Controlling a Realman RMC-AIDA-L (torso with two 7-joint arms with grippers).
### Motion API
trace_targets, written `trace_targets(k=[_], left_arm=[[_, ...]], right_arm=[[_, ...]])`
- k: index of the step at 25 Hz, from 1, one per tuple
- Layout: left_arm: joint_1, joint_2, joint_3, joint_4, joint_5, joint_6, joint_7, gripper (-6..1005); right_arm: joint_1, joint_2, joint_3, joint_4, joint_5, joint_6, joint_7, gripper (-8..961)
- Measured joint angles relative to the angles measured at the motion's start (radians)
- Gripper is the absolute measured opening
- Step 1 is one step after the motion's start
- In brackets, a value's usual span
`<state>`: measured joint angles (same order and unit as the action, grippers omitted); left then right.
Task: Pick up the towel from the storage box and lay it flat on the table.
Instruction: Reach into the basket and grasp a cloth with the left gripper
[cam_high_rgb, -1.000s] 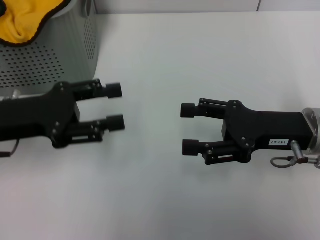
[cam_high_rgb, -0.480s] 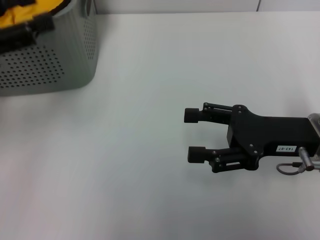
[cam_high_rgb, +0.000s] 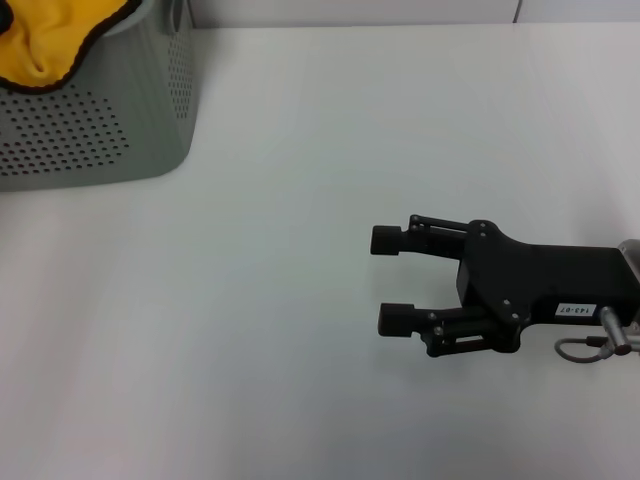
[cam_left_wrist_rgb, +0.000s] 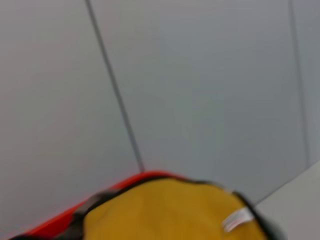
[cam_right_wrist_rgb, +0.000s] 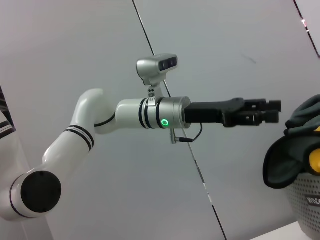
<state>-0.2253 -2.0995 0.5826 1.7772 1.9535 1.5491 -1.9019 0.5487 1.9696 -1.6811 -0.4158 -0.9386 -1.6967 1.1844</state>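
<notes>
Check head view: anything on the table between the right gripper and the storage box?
Nothing. In the head view only bare table lies between the right gripper and the storage box.

White table (cam_high_rgb: 300, 150), plain & smooth, fills most of head view. Only thing sitting on it: grey perforated storage box (cam_high_rgb: 110, 125), at far left corner, next to back edge. Box base also shows in right wrist view, by table edge.

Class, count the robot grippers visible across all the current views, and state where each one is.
2. The right gripper hovers open over the table; the left gripper reaches toward the towel in the storage box.
</notes>
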Motion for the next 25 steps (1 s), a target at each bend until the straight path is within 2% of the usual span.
trace_targets(k=[1,6,12,20,25], left_arm=[[-0.004,0.0,0.001,0.026,0.076,-0.019,-0.011,691],[-0.011,0.0,0.005,0.04,0.194,-0.05,-0.02,690],[0.002,-0.002,0.1,0.02,0.337,-0.177,-0.032,645],[-0.006,0.0,0.2,-0.035,0.474,-0.284,-0.093,586],[-0.011,0.0,0.208,-0.047,0.47,-0.285,-0.111,549]], right_arm=[[-0.002,0.001,0.0,0.0,0.0,0.0,0.0,869],[-0.007,0.003,0.0,0.0,0.0,0.0,0.0,869],[-0.007,0.008,0.0,0.0,0.0,0.001,0.0,869],[-0.015,0.015,-0.001,0.001,0.0,0.003,0.0,865],[-0.028,0.015,0.0,0.002,0.0,0.002,-0.001,855]])
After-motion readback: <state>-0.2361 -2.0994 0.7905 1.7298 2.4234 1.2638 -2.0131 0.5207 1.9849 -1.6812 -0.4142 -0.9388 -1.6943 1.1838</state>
